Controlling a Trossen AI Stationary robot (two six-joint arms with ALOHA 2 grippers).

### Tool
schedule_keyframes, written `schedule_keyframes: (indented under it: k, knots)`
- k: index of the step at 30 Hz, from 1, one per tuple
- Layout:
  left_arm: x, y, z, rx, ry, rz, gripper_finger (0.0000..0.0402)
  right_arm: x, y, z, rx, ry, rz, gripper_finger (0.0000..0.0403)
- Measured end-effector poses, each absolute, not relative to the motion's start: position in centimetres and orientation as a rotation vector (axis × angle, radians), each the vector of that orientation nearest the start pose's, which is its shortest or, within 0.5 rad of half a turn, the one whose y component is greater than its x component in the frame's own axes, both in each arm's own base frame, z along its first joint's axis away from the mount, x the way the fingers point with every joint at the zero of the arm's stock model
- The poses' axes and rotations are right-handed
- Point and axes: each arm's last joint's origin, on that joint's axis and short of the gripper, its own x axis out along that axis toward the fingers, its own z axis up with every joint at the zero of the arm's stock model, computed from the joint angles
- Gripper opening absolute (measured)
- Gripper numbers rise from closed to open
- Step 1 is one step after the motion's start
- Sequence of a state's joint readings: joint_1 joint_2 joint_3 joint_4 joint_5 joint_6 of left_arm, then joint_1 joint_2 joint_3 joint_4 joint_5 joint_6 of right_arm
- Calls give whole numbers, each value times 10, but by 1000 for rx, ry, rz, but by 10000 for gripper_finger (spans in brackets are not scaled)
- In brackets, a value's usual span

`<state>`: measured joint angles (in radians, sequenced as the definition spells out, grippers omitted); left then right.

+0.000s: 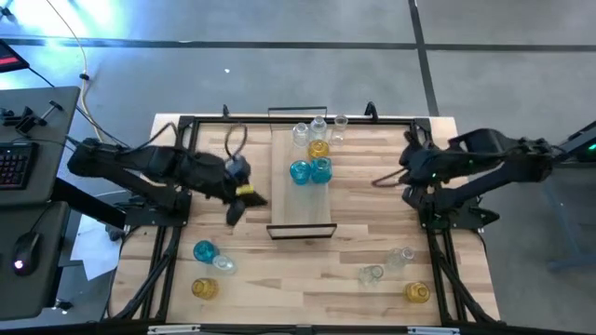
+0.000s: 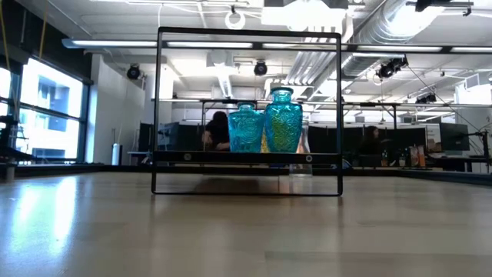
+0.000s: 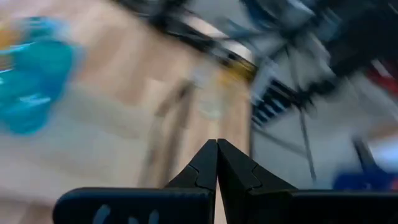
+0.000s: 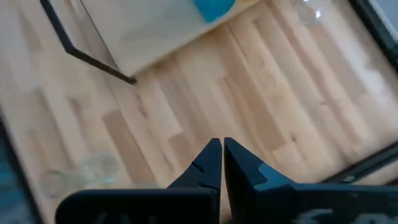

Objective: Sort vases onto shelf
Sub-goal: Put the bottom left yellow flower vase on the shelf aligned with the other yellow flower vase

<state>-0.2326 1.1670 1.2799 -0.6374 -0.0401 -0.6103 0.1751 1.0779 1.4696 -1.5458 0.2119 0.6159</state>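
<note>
The vases are small glass bottles with round bellies and narrow necks. I judge them light, rigid, slick and breakable, and best gripped at the neck or just below it with modest pressure.

Five stand upright on the far half of the shelf (image 1: 302,200): two teal vases (image 1: 310,171) side by side, an amber vase (image 1: 318,149) behind them, and clear vases (image 1: 321,129) at the far end. The long axis of each is vertical with the mouth up, and the low view confirms this for the teal pair.

Seven are still on the table (image 1: 372,200):
- Just right of the shelf's far end: a clear one.
- Near left: a teal one (image 1: 204,250), a clear one (image 1: 223,264) and an amber one (image 1: 204,288).
- Near right: two clear ones (image 1: 386,265) and an amber one (image 1: 417,293). The clear pair appears to lie on its side, though this is uncertain from overhead.

The left gripper (image 1: 235,210) is clenched and empty, just left of the shelf. The right gripper (image 1: 404,178) is also clenched and empty — it sits to the right of the shelf, well apart from the vases.
</note>
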Motion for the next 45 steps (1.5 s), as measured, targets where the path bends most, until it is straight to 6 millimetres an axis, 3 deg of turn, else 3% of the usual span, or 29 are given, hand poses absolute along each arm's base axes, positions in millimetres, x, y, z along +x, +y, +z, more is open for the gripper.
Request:
schedule_keyframes:
  k: [5,14,20,26,31,36,45]
  knots:
    - [224,-85,368,-442,752,-145,1,144,24,393,243,1111,-386,0]
    - [200,-129,341,-657,1234,-231,0,140,23,394,208,1094,-392,0]
    - [188,-163,340,-772,1296,-254,0,139,22,395,176,1074,-416,0]
    - [176,-189,330,-752,1386,-254,0,140,22,395,147,1074,-404,0]
    - [175,-208,326,-720,1444,-415,0,140,22,395,149,1073,-405,0]
    - [179,-217,319,-641,1450,-517,0,140,22,395,169,1069,-417,0]
    - [181,-225,299,-659,1579,-349,22,140,22,395,172,1068,-417,0]
